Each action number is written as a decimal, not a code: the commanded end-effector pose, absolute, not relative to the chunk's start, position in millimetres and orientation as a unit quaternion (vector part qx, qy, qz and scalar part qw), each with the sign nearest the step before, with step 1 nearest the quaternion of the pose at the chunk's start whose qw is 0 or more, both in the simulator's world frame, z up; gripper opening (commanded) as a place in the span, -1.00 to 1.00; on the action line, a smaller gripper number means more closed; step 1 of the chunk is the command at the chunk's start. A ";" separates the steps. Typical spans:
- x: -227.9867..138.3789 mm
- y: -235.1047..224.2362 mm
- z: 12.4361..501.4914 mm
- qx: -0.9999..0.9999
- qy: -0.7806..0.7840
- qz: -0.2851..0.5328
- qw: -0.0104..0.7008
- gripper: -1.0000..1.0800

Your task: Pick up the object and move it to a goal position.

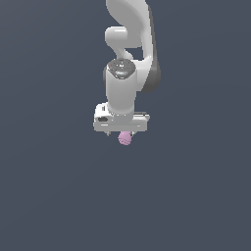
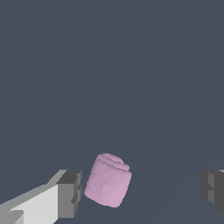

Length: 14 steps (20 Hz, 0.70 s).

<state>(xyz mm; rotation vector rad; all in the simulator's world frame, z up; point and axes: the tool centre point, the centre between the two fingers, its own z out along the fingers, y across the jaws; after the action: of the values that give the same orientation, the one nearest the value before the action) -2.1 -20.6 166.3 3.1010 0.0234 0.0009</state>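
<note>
My gripper (image 2: 142,192) has its jaws spread wide apart, and nothing is clamped between them. In the wrist view I see one grey finger pad (image 2: 70,194) on its pale finger and the other pad at the opposite edge of the picture, with a broad gap between the two. The object (image 2: 107,180), a pale pink-purple lump with a ridged rim and a bumpy face, sits inside that gap, just beside the first pad and well apart from the second. I cannot tell whether it touches the near pad; a thin dark sliver seems to separate them.

In the exterior view the gripper (image 1: 123,132) points straight down, and the object (image 1: 125,138) shows just below its white body, near the middle and a little toward the exterior view's right. It is much narrower than the hand above it. The fingers themselves I cannot make out from here.

Above the hand I see the white wrist column, and the arm (image 1: 128,29) bends up and out of the picture's top. Everything around is a flat dark grey-blue surface (image 1: 49,196).
</note>
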 end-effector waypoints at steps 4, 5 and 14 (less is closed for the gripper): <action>-0.4 -22.9 167.5 1.000 0.006 0.003 0.022 0.92; 0.9 -24.6 168.4 1.000 0.005 0.005 0.023 0.92; 5.8 -31.3 172.0 1.000 0.000 0.014 0.028 0.92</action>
<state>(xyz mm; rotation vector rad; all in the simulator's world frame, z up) 6.3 -31.9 172.8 3.0850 0.0013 0.0427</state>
